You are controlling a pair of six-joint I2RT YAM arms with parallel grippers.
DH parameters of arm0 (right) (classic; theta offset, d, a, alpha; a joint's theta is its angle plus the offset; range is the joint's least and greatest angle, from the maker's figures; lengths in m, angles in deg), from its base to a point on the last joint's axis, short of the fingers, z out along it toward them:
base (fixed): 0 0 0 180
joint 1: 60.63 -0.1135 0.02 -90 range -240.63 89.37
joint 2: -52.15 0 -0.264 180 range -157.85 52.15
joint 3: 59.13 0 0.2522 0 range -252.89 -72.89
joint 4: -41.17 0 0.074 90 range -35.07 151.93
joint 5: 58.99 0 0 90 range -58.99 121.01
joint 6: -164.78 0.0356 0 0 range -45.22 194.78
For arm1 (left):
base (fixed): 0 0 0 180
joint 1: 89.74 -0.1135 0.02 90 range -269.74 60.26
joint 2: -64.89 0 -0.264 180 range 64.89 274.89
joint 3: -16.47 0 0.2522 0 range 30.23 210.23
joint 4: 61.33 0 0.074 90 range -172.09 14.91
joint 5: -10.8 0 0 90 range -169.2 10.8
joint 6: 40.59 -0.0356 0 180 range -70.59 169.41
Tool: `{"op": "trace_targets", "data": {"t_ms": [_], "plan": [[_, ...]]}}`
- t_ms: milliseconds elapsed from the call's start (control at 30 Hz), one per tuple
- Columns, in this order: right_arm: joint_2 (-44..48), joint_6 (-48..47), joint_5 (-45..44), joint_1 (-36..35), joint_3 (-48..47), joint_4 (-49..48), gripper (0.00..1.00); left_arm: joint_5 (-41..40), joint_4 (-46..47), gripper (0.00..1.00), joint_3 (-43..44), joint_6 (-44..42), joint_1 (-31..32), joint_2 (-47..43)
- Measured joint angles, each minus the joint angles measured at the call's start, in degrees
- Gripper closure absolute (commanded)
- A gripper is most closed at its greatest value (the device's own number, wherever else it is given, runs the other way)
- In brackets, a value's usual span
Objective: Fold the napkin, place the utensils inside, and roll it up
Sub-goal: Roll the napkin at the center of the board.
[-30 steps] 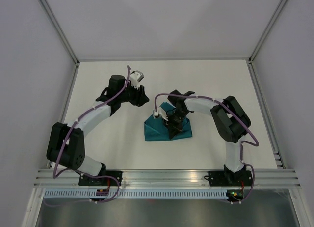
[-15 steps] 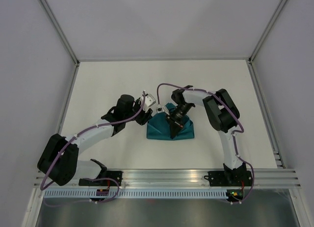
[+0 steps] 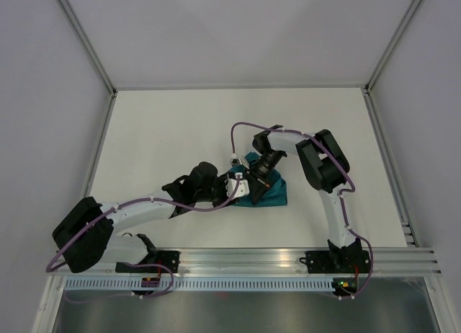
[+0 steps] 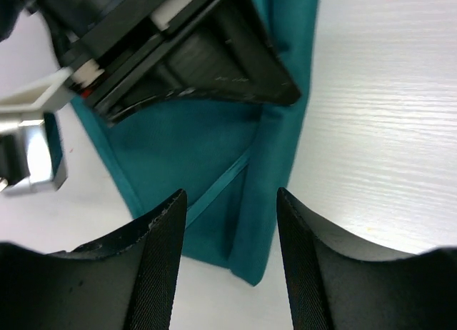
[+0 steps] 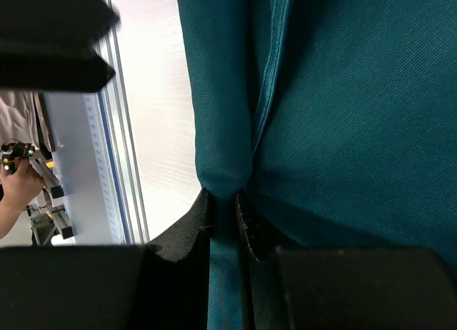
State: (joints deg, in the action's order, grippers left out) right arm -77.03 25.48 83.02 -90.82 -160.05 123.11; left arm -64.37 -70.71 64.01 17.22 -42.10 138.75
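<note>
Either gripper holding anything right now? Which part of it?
Right gripper pinches a folded edge of the wrinkled teal cloth napkin between its fingertips. Left gripper is open above the napkin, holding nothing.

White table (image 3: 158, 131), grey enclosure walls (image 3: 238, 30); aluminium rail (image 3: 245, 259) along near edge; slanted metal posts (image 3: 83, 37) at far corners.

One napkin (image 3: 274, 197), one left hand (image 4: 228, 262), one right hand (image 5: 223, 226), one table (image 3: 180, 124).
</note>
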Motion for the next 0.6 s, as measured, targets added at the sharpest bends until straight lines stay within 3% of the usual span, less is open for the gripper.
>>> {"op": "trace_targets", "data": {"t_ms": [333, 600], "plan": [[-0.3, 0.6, 0.0, 0.0, -0.3, 0.2, 0.97, -2.7, 1.2, 0.41, 0.0, -4.1, 10.1, 7.2], [-0.3, 1.1, -0.1, 0.0, -0.3, 0.2, 0.97, -6.9, 6.1, 0.42, 1.2, -4.2, 10.9, 13.5]]}}
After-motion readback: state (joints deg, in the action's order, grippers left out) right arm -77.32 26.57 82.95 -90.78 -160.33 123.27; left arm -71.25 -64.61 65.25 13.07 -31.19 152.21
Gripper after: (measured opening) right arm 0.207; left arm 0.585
